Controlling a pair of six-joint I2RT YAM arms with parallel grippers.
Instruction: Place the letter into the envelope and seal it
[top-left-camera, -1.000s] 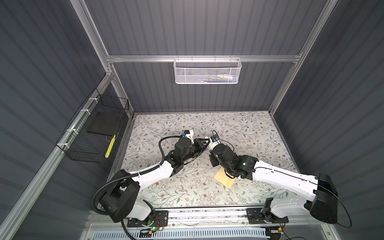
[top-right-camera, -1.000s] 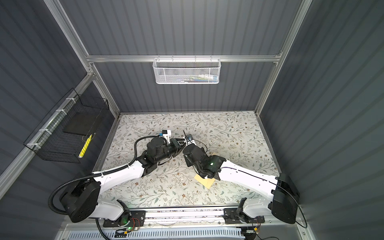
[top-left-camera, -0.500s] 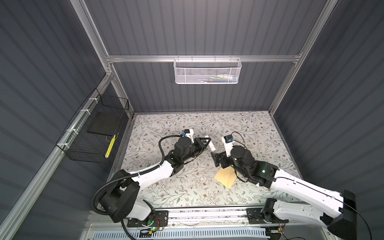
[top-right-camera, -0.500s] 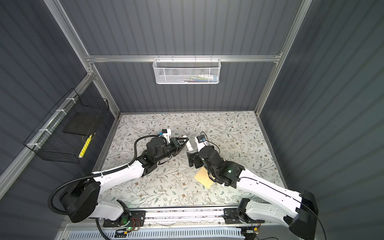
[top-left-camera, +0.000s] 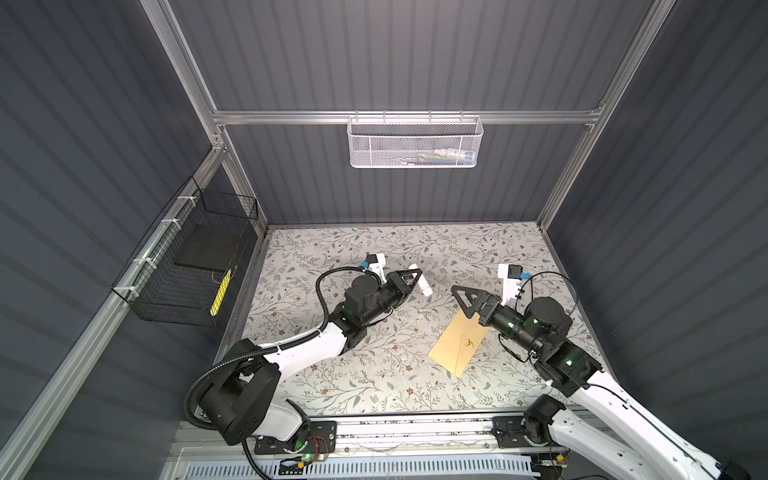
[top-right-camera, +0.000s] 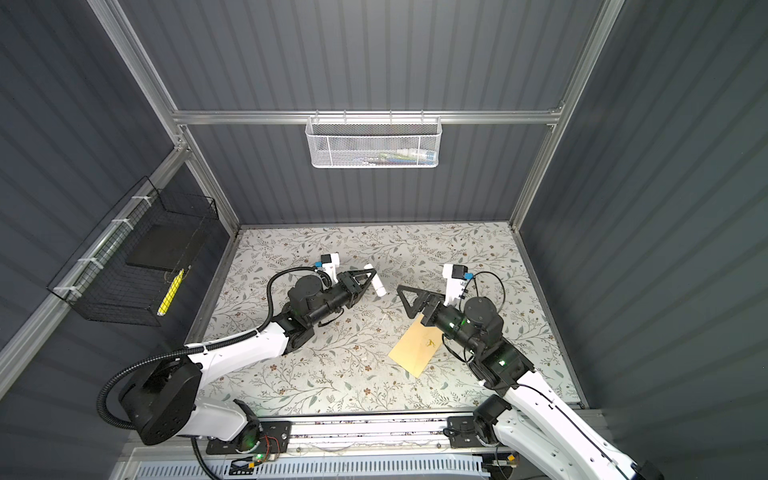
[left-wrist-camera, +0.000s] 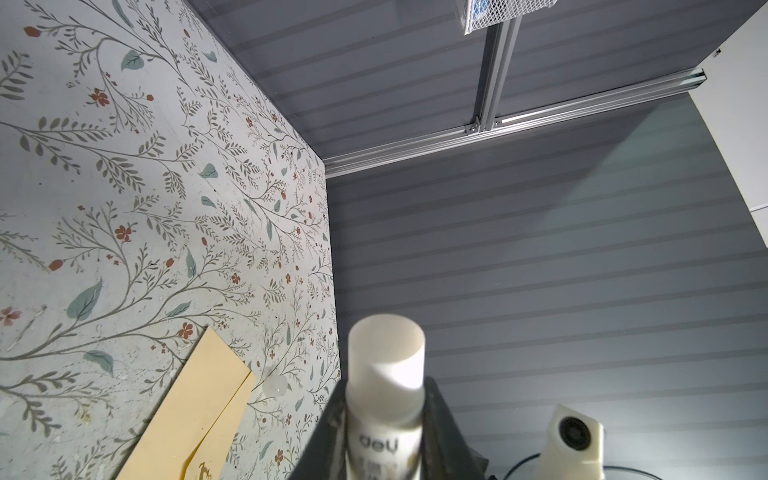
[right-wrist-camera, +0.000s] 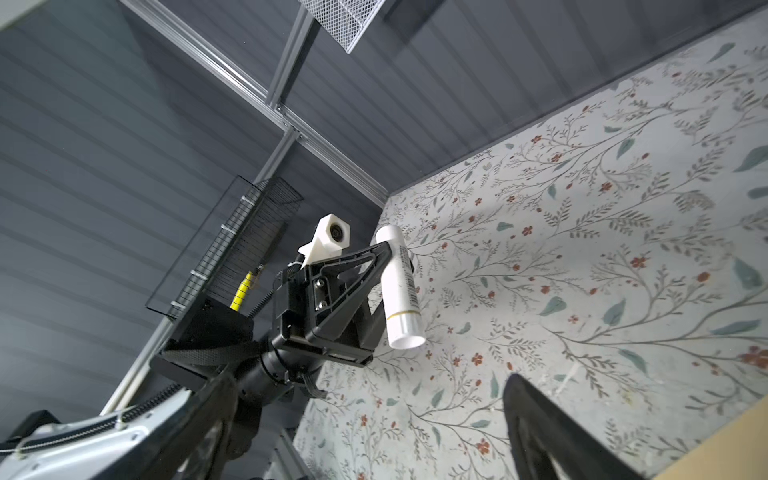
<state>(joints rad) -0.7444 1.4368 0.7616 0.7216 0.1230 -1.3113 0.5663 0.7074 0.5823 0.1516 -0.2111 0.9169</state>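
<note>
Since no white sheet shows anywhere on the table (top-left-camera: 353, 374), the letter is most likely inside the envelope (top-left-camera: 453, 351) already, though nothing in view confirms it. That envelope lies flat nearest the robot's base, on the right half of the table. Its long axis slants from near-left to far-right. A flap edge runs across its face, and I cannot tell whether it is stuck down.

Over the envelope's far corner hangs the right gripper (top-left-camera: 462, 301), jaws spread wide and empty. Whether it touches the paper I cannot tell.

Farther back and across the middle, the left gripper (top-left-camera: 415, 276) is clamped on the stick (top-left-camera: 425, 286). The stick crosses the jaws with both ends showing. In both top views it runs from far-left to near-right, so its nearer end points roughly toward the envelope.

I judge the coming move to be the right gripper taking hold of the stick's nearer end; gluing the flap comes after, and it turns on one gap. The stick is well apart from the envelope, which lies to the near-right of the left gripper. The right arm is much the nearer but holds nothing. So the left arm would have to carry the stick across to the flap, while the right is placed to reach the stick first.
</note>
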